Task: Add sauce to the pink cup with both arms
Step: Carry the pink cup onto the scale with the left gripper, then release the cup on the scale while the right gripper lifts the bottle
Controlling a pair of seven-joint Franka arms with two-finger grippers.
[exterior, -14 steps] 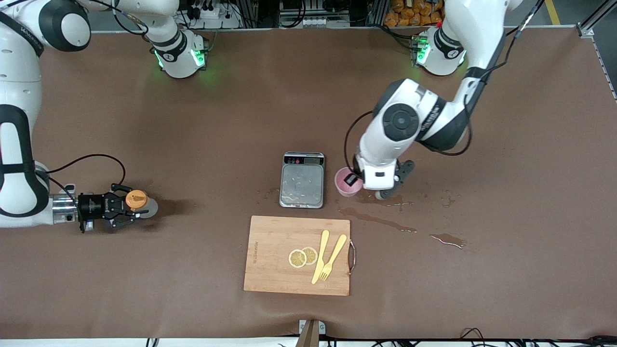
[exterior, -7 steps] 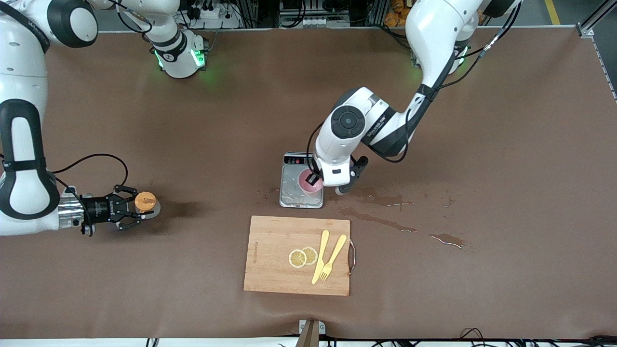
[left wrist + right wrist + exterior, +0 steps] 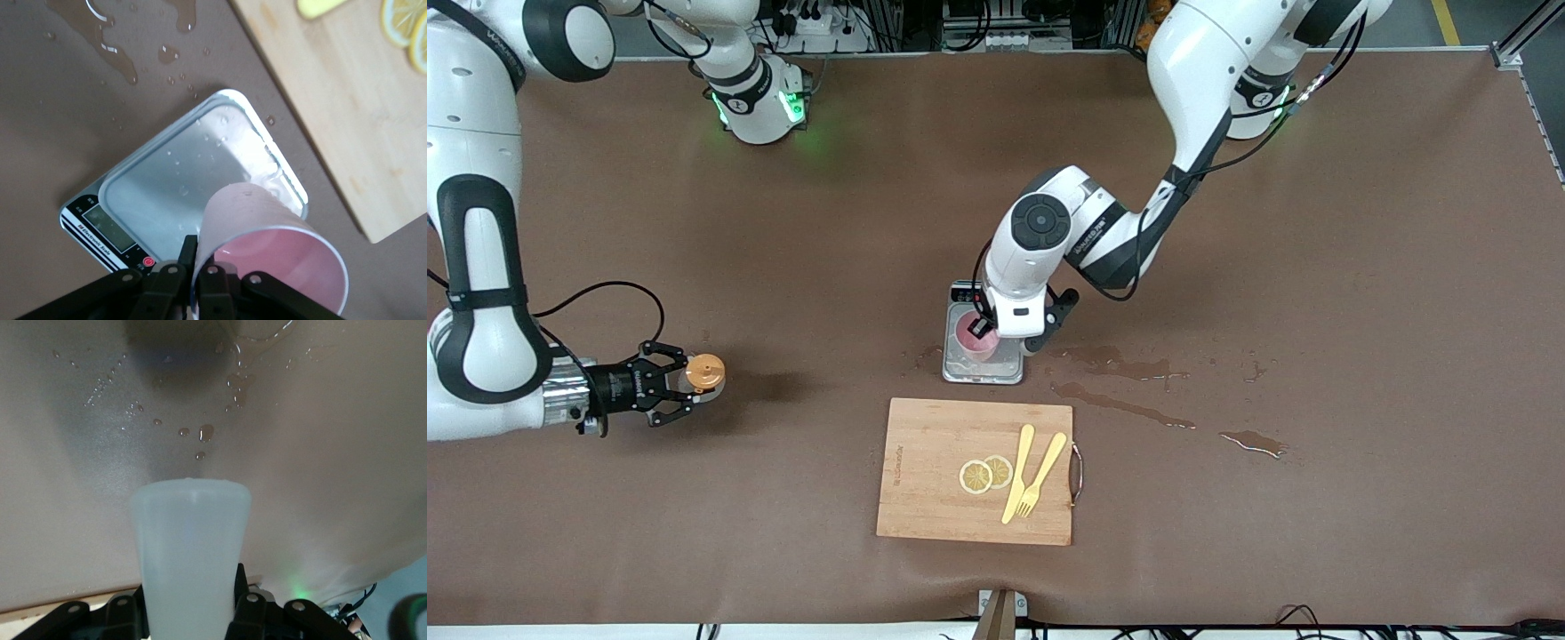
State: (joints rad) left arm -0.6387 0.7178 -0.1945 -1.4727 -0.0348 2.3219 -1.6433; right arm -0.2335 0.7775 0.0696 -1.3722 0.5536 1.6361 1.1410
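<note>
Desk: I see a brown desk that carries everything; I take the silver scale as my landmark.
Left arm: it comes from its base and bends down over the scale.
Right arm: it reaches along its own end of the desk, well apart from the scale.
Cutting board: it lies nearer to the front camera than the scale and close to it; two lemon slices, a yellow knife and a yellow fork lie on it.
Scale: it lies about in the middle of the desk, with water drops on its plate and its display at the edge farther from the front camera.
Puddles: I see wet patches on the desk beside the scale, toward the left arm's end.
Left hand: it is over the scale; its fingers are closed on the rim of the pink cup.
Right hand: its fingers grip the sauce bottle at both sides, low over the desk.
Sauce bottle: it is in the right hand, far from the scale, its orange cap up.
Pink cup: it is over the plate of the scale, tilted in the left wrist view; I cannot tell if its bottom touches the plate.
</note>
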